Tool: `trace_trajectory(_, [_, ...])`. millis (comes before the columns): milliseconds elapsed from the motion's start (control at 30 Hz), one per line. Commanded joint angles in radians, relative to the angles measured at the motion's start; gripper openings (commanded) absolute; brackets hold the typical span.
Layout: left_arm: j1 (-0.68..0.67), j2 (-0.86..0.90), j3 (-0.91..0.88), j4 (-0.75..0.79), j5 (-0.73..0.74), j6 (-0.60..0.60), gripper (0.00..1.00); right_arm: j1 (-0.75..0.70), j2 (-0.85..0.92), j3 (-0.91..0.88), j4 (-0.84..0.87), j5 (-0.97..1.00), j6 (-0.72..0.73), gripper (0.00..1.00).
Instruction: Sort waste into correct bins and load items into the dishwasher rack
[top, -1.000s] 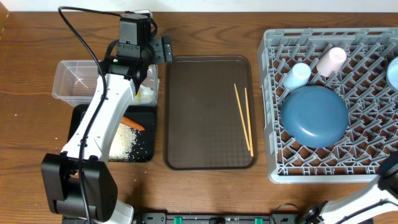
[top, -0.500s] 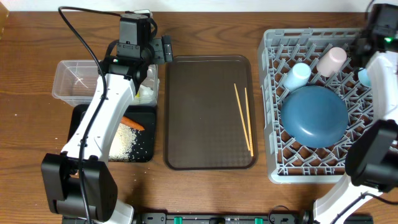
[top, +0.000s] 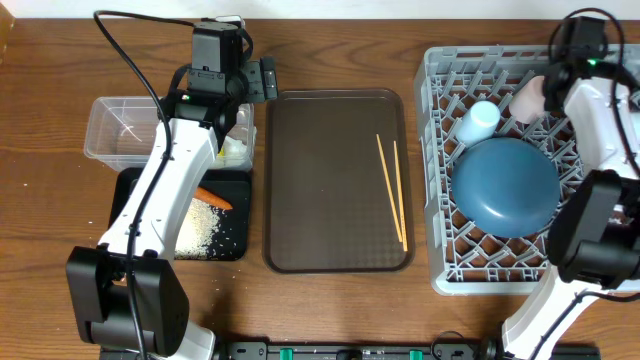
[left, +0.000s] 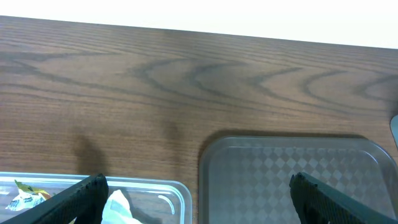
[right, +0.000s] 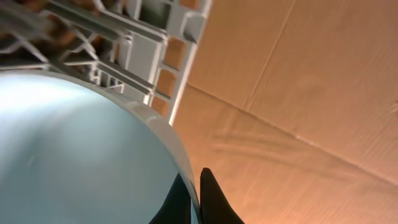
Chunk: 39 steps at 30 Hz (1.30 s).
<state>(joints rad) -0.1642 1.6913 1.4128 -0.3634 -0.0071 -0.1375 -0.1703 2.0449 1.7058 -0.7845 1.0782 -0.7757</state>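
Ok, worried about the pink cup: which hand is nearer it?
Right. Right hand beside the cup, over the rack; left hand far off, over the clear tub.

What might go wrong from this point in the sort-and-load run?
1. The right end effector pinches the bowl only by its thin rim above the rack; it may slip or swing into the pinkish cup close by.
2. The chopsticks lie flat on the brown tray: hard to grip, and thin enough to drop through the rack's lattice.
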Motion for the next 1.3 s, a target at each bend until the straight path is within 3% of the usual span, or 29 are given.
trace_trajectory(0, [0.001, 0.004, -0.002, -0.002, -0.008, -0.009, 0.94, 0.072, 0.009, -0.006, -0.007, 0.024, -0.026, 0.01])
trace_trajectory(267, [0.001, 0.004, -0.002, -0.002, -0.009, -0.009, 0.94, 0.19, 0.013, -0.054, -0.014, -0.012, -0.022, 0.01])
trace_trajectory(400, [0.001, 0.004, -0.002, -0.002, -0.008, -0.009, 0.94, 0.182, 0.013, -0.059, 0.006, -0.052, -0.009, 0.01])
trace_trajectory(600, [0.001, 0.004, -0.002, -0.002, -0.009, -0.009, 0.94, 0.136, 0.012, -0.058, 0.022, 0.062, -0.113, 0.01])
trace_trajectory(867, [0.001, 0.004, -0.002, -0.002, -0.009, -0.009, 0.94, 0.177, 0.012, -0.059, 0.022, 0.068, -0.142, 0.01])
trace_trajectory(1267, [0.001, 0.004, -0.002, -0.002, -0.009, -0.009, 0.94, 0.022, 0.012, -0.058, 0.108, 0.182, -0.343, 0.01])
